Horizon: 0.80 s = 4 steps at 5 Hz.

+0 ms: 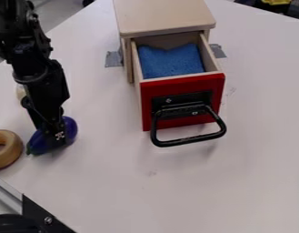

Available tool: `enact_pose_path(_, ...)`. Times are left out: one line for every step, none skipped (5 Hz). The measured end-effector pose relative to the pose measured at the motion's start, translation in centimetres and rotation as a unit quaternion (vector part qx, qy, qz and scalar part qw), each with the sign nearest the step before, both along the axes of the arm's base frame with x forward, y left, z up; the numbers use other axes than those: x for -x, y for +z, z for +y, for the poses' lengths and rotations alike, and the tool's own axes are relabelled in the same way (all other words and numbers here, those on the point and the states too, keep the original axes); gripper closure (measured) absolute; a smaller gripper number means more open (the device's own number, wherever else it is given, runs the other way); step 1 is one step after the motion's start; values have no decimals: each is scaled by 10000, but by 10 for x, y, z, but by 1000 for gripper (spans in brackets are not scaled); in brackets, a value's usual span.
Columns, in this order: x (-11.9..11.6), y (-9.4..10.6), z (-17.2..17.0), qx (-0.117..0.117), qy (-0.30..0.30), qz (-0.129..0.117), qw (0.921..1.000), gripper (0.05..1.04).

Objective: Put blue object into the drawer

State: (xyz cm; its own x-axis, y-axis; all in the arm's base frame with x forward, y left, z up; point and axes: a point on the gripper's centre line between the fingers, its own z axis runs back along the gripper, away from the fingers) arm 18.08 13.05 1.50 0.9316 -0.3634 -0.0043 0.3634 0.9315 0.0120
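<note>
So the arm [45,82] gets chopped off by the picture's top and left edges, and the claw [52,134] covers part of the blue-purple object [71,129]; dark on dark, can't tell where one stops. Some pale thing [20,92] by the worktop's [248,150] left edge is mostly behind the arm, no clue what it is. Tape roll [12,148] is clipped on its left side. Blue sponge [170,61] has its bottom hidden inside the drawer [183,102], and the cabinet's [163,16] back is cropped too.
</note>
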Motion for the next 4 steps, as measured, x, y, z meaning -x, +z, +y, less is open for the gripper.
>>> enact_pose_path(-1,1,0,50,195,-55,9998,363)
enact_pose_path(-5,9,0,42,325,-199,9993,363)
enact_pose_path(-17,35,-5,135,442,-503,9977,363)
enact_pose_path(-37,72,-18,297,378,-881,9950,363)
